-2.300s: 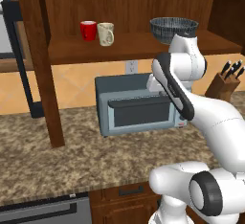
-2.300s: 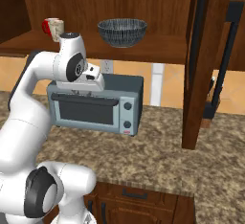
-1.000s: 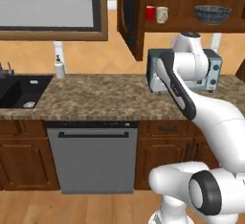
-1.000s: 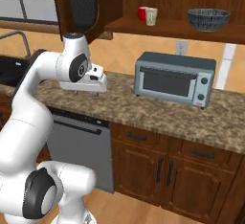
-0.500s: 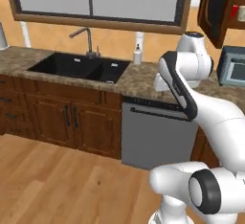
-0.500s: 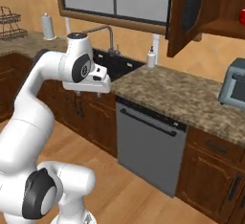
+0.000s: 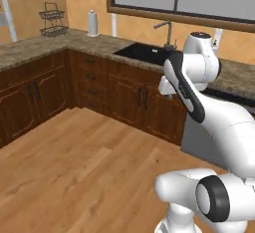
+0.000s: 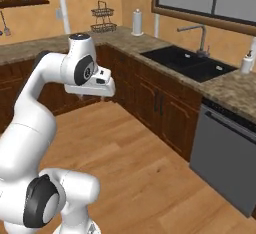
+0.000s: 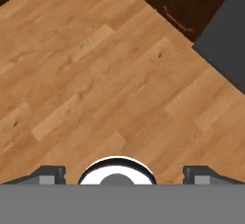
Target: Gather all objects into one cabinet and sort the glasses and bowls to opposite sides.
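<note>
Above a bare stretch of wooden floor (image 9: 119, 74), the robot's hand (image 9: 124, 173) hangs folded in close to the arm, its two dark fingertips (image 9: 48, 173) standing wide apart with nothing between them. The hand view looks straight down at floorboards, with dark cabinet doors (image 9: 177, 3) and the grey front of a dishwasher (image 9: 229, 46) crossing its upper right corner. That tucked, empty posture reads as a carrying stance for travel, not a reach: the base sits out in the middle of the kitchen, well apart from any worktop.

From the right base view, the hand (image 8: 100, 94) points downward beside the shoulder, while an L-shaped granite worktop (image 8: 125, 40) runs along the far walls. A black sink (image 8: 187, 63) with a curved tap (image 8: 197, 35) is set into it, a soap bottle (image 8: 245, 63) at its near end, a white paper-towel roll (image 8: 137, 22) and a wire rack (image 8: 102, 20) near the corner. The left base view shows the same sink (image 7: 142, 53) behind the arm.

None of the mugs, the bowl or the wall cabinet that is to receive them appears from this spot, so where they stand cannot be told. The robot appears to be between stops, with the gathering unfinished.
</note>
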